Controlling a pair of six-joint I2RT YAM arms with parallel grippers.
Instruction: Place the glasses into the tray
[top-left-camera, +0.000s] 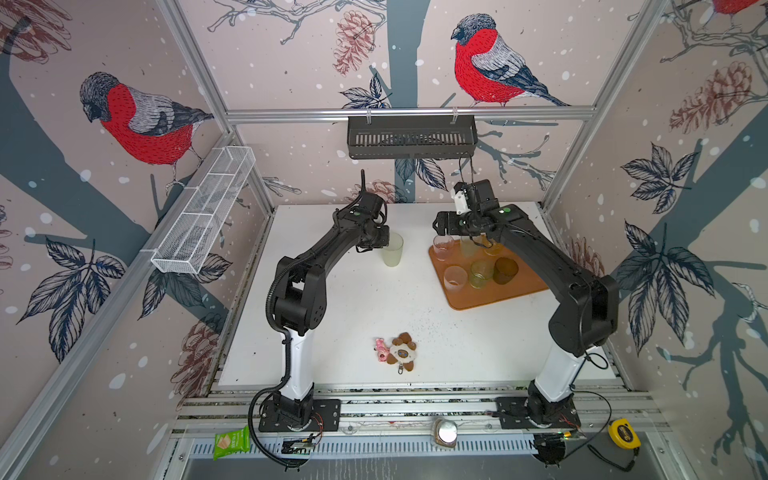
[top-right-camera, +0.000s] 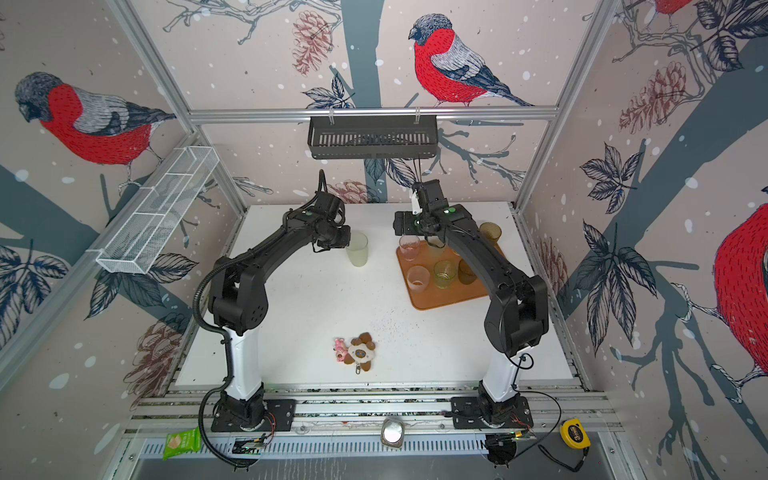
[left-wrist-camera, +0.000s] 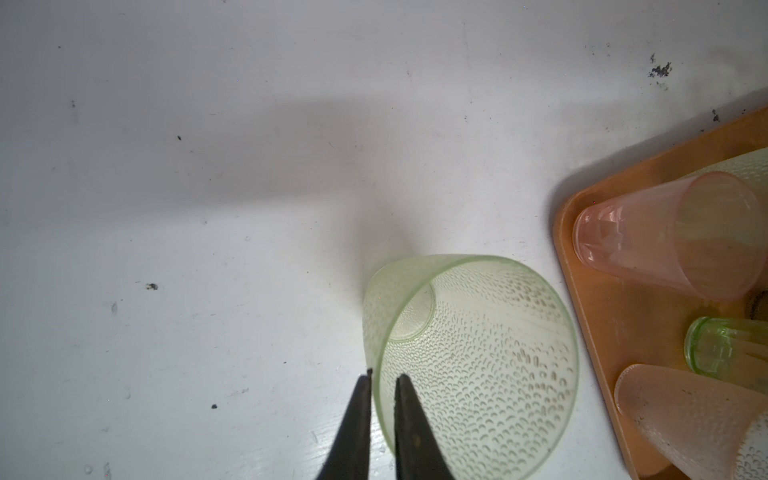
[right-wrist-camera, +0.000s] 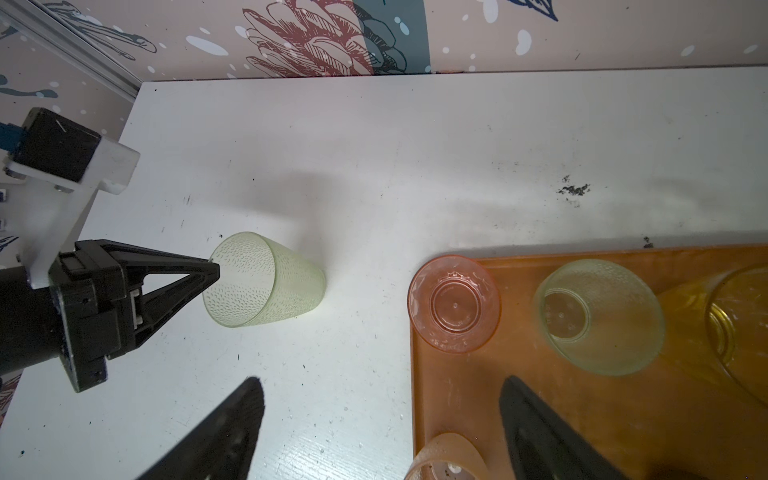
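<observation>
**A:** While the left gripper (left-wrist-camera: 385, 374) sits at the rim of the green glass (left-wrist-camera: 478, 365), where does that glass stand?

**B:** On the bare table (top-left-camera: 353, 311), off the tray (top-left-camera: 478, 298). It is near the tray's edge on the left arm's side, not touching it. It stands upright with its mouth up, so its long axis is vertical.

**A:** And the jaws?

**B:** Narrow. One finger is inside the wall and one outside, closed on the rim at the side farthest from the tray. The glass therefore lies between the jaws and the tray. I judge the carry goes straight toward the tray, glass leading.

**A:** The right gripper (right-wrist-camera: 382, 381)?

**B:** Its jaws are wide and hold nothing, and it hangs over that same tray edge. The left arm is the nearer one, since it is already on the glass.

**A:** Is there room?

**B:** The other glasses (top-left-camera: 482, 274) stand in two rows over most of the tray, and only a thin strip toward the arm bases looks bare. A rim pinch may let a tall glass swing, I'd guess.
</observation>
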